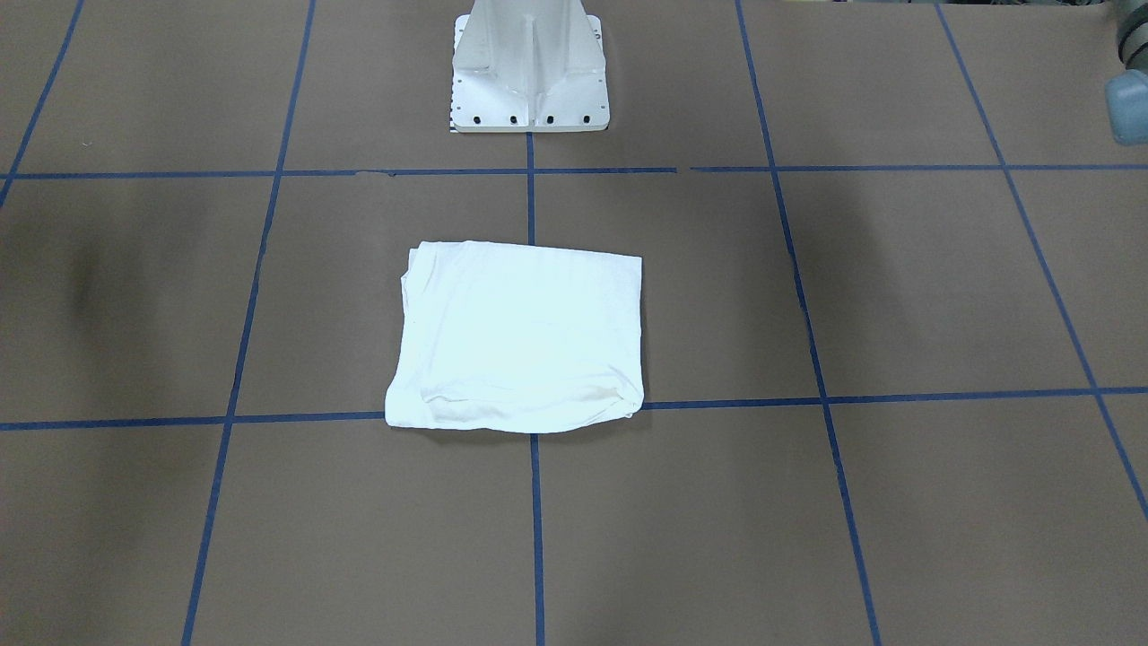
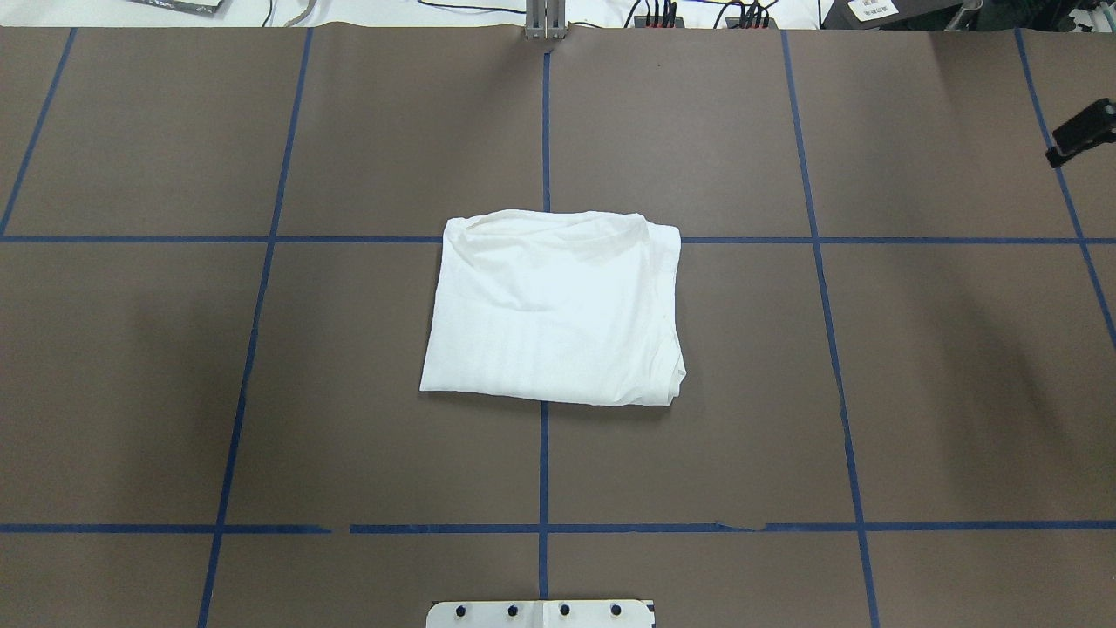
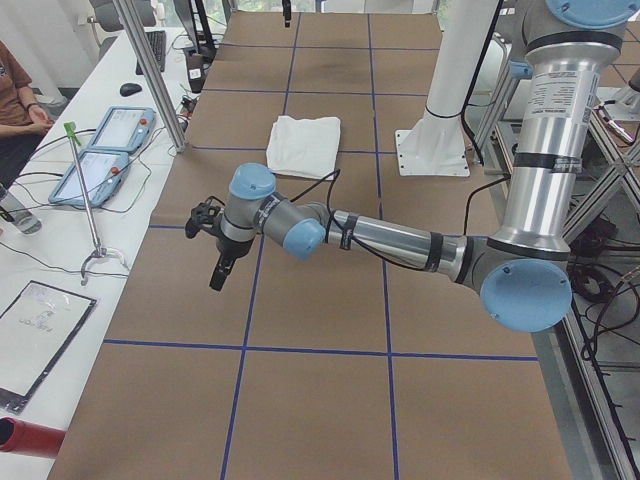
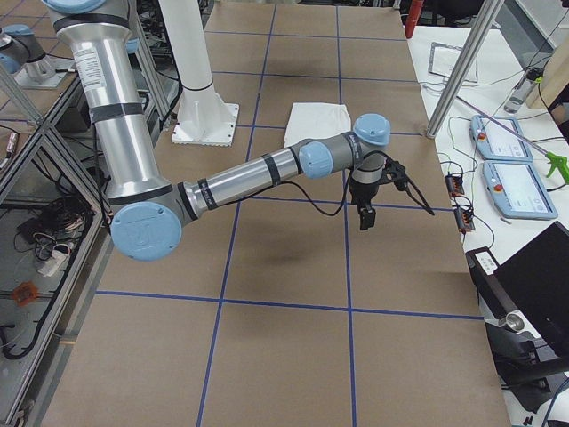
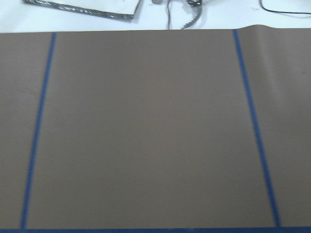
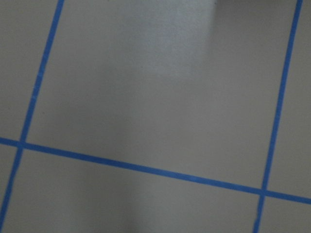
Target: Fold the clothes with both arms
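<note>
Your left arm (image 3: 380, 235) and right arm (image 4: 258, 173) reach outward over the surface (image 2: 349, 392), well apart from the folded shirt (image 2: 554, 305). You cannot tell whether either arm's jaws are open or closed.

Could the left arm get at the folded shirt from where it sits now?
Probably yes. The left arm is stretched out high over the table, its gripper off to the side of the shirt, and nothing shows between them.

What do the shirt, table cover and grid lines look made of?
Shirt: soft white fabric, probably cotton, matte, with limp creases. Table cover: matte brown paper, it seems, with no sheen. Lines: blue tape, likely, with torn gaps.
</note>
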You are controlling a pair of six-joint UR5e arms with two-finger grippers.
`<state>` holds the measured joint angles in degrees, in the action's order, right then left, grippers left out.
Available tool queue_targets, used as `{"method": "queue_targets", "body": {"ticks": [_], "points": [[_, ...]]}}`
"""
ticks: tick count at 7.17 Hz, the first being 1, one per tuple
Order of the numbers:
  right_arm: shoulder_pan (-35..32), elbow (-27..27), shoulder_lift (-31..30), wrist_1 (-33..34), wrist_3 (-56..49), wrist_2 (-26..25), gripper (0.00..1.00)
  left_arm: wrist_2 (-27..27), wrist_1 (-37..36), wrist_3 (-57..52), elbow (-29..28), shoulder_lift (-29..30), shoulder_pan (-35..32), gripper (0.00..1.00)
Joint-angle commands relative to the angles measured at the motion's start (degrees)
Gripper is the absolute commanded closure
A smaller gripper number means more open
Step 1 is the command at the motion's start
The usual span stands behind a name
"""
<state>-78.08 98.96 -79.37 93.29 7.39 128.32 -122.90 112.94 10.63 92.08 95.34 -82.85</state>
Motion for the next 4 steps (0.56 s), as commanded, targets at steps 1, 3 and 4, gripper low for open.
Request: {"method": "queue_targets", "body": {"ticks": [1, 3, 4], "points": [[-6.36, -0.09, -6.56, 0.84, -12.97, 1.14, 0.0, -3.48, 0.0, -15.06, -1.91, -3.65, -6.17, 0.0], [-10.06, 1.83, -9.74, 5.83, -18.8, 0.53, 0.0, -3.4, 0.87, -15.12, -1.12, -7.34, -6.62, 0.0], [-11.03, 3.06, -12.1, 5.77, -18.73, 1.22, 0.0, -3.31, 0.88, -13.46, -1.2, -7.1, -6.45, 0.0]]}}
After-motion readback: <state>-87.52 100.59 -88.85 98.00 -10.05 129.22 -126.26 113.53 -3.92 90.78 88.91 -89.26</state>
